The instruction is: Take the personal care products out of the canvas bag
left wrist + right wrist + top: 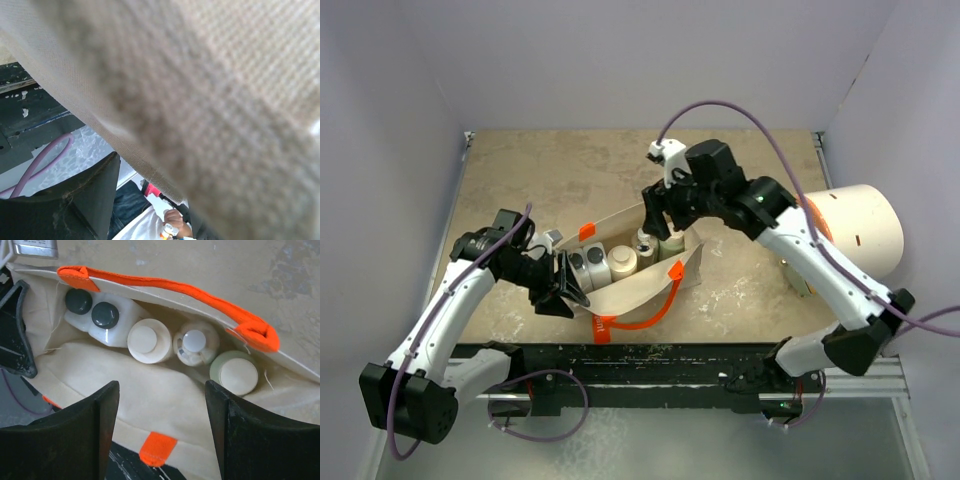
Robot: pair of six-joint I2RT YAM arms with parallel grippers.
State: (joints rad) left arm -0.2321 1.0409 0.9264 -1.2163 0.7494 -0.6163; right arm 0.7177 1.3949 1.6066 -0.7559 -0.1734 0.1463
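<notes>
Top view overhead; right wrist close above canvas bag (150, 400); left wrist against it.

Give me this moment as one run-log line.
left gripper: part open at canvas bag edge | right gripper: open above bag | bottles: all inside

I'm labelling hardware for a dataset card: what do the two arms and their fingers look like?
Both the left arm and the right arm have white link shells with black joints and black wrist housings. A purple cable loops along each. The right gripper has broad, matte black, wedge-shaped fingers.
</notes>
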